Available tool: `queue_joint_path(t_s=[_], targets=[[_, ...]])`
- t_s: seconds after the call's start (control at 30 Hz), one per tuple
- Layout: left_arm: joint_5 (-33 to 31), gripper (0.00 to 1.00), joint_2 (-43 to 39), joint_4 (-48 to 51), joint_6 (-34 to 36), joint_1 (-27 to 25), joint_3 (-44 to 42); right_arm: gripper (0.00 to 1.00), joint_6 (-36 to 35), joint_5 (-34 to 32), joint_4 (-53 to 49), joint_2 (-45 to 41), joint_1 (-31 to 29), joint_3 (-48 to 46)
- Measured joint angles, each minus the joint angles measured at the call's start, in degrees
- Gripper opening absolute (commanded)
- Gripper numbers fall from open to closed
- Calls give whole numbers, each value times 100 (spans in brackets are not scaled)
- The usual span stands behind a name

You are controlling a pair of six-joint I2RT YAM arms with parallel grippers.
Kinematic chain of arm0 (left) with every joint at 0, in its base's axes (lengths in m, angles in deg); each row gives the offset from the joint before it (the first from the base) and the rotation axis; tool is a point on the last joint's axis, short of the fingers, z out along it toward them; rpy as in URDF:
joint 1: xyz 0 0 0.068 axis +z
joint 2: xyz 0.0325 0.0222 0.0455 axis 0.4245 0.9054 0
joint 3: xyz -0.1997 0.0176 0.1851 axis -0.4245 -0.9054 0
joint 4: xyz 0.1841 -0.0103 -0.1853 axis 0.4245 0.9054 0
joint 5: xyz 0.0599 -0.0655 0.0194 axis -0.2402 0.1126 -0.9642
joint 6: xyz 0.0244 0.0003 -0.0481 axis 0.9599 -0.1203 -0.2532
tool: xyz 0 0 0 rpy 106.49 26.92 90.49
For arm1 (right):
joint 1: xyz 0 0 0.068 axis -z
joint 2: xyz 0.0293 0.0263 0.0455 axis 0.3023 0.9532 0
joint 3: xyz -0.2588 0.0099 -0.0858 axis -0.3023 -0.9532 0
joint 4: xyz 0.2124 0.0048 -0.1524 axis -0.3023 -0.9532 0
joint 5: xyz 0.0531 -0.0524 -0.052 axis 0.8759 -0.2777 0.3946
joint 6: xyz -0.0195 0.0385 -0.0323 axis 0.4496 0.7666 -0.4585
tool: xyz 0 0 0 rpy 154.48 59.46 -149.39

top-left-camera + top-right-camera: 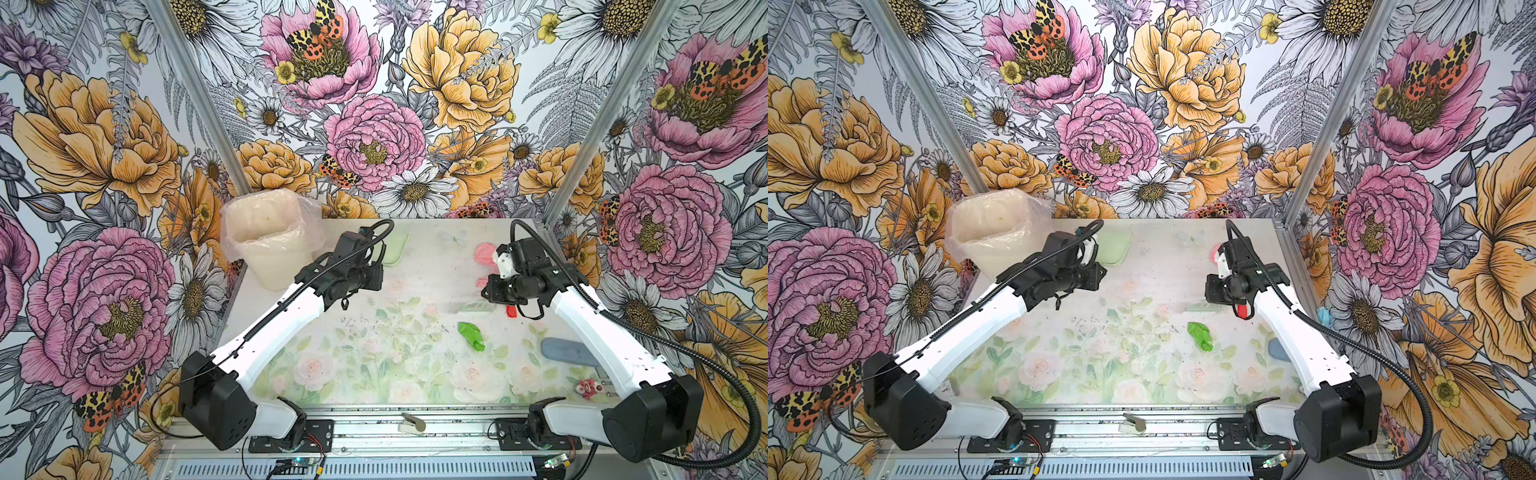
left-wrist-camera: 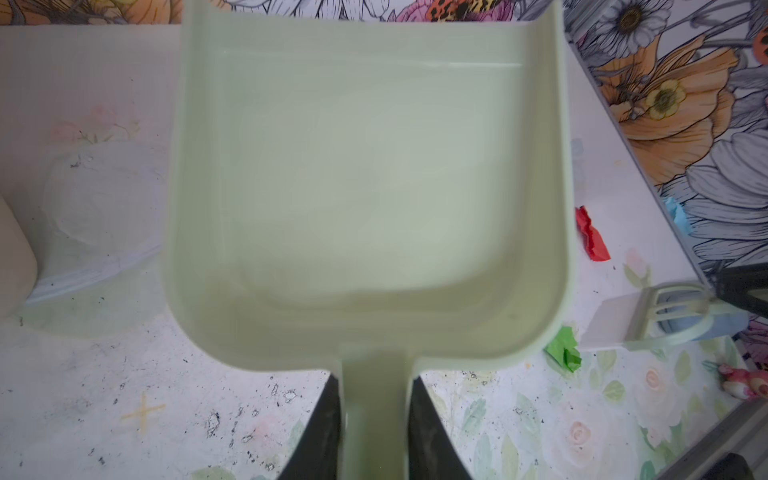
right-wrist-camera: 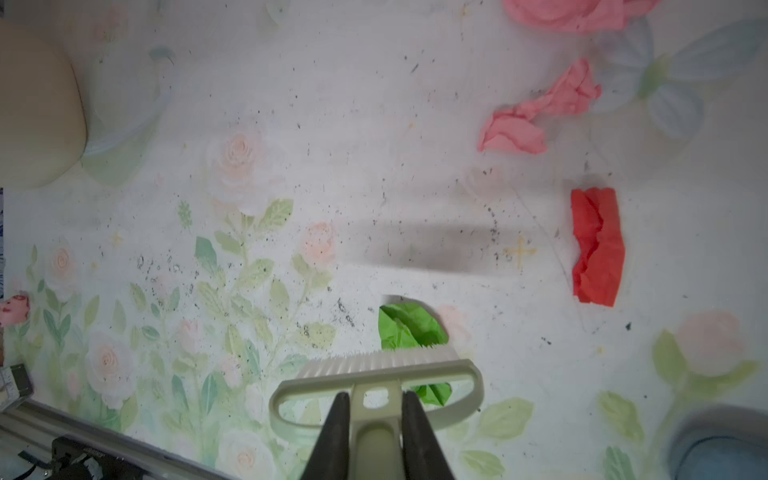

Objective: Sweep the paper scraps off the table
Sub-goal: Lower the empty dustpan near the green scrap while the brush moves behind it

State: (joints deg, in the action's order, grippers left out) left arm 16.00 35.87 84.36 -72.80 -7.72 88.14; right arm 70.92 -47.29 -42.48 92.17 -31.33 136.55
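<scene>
With right gripper (image 3: pixel 376 399) closed firmly on the handle of the brush (image 3: pixel 374 370), raised over the table (image 3: pixel 374 124) near the green scrap (image 3: pixel 409 326). With left gripper (image 2: pixel 374 382) closed on the dustpan (image 2: pixel 365 187) handle, well apart from the green scrap. Near the green scrap, a red scrap (image 3: pixel 596 245); farther off, pink scraps (image 3: pixel 536 116)

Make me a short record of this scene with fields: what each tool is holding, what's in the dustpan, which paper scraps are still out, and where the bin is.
left tool: shut on the handle of the dustpan
right tool: shut on the handle of the brush
dustpan contents: empty
scraps out: green scrap by the brush; red scrap; two pink scraps; light blue scrap at the right-hand edge
bin: lined, far left corner of the table
</scene>
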Motion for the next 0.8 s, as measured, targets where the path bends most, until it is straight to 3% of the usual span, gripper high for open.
queue_joint_path(t_s=[0.33, 0.8], targets=[[-192, 0, 273, 4, -72, -188, -83, 0, 415, -192, -903, -39, -284, -481], [-382, 0, 273, -7, -422, -474, -590, 0, 1069, -1115, -68, 1075, -297, -385]])
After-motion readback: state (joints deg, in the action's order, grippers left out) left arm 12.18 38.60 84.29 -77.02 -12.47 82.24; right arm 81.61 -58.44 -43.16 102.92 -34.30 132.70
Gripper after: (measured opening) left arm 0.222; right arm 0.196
